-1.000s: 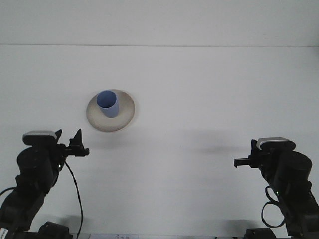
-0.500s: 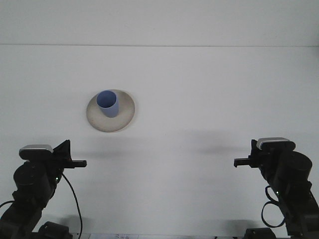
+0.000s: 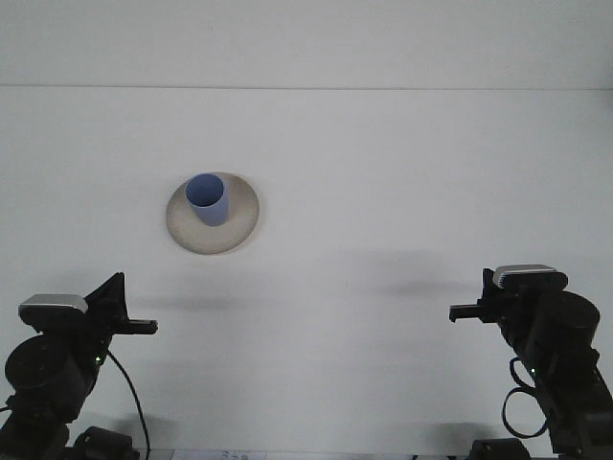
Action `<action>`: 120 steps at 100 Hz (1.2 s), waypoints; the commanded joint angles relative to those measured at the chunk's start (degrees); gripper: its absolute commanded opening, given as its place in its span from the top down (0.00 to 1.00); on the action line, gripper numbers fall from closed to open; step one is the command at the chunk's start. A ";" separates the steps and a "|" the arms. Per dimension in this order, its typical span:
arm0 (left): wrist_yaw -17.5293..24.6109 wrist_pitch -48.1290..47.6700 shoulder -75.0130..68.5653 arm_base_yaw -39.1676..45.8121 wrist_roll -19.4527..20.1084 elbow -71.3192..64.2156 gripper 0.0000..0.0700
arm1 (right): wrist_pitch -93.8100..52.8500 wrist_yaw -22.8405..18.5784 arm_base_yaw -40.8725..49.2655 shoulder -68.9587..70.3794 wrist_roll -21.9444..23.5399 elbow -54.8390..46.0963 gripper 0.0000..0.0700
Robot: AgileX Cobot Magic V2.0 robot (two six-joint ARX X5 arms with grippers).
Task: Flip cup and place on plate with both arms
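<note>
Cup [image 3: 207, 199] upright on plate [image 3: 239, 222], left of table [image 3: 402, 172] centre

- A bare robot test bench, lab-like, is showing here: a plain white tabletop [image 3: 383, 192] is filling the whole view.
- Two black jointed robot arms with loose black cables [image 3: 129, 422] are sitting at its near edge.

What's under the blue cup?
The blue cup stands upright, mouth up, on a round beige plate on the white table. The plate's middle under the cup is covered.
</note>
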 commanded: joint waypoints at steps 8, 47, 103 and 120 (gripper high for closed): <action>-0.22 3.10 -1.44 0.02 6.29 0.35 0.98 | 0.79 0.02 0.04 0.28 0.55 0.50 1.00; 0.92 26.14 -15.78 4.44 4.09 -23.67 0.98 | 0.81 0.04 0.04 0.28 0.55 0.50 1.00; 5.90 32.74 -23.93 5.79 0.17 -40.28 0.98 | 0.98 0.02 0.04 0.28 0.55 0.50 1.00; 5.90 32.35 -23.91 5.79 -0.46 -40.28 0.98 | 2.12 0.04 0.04 0.28 0.55 0.50 1.00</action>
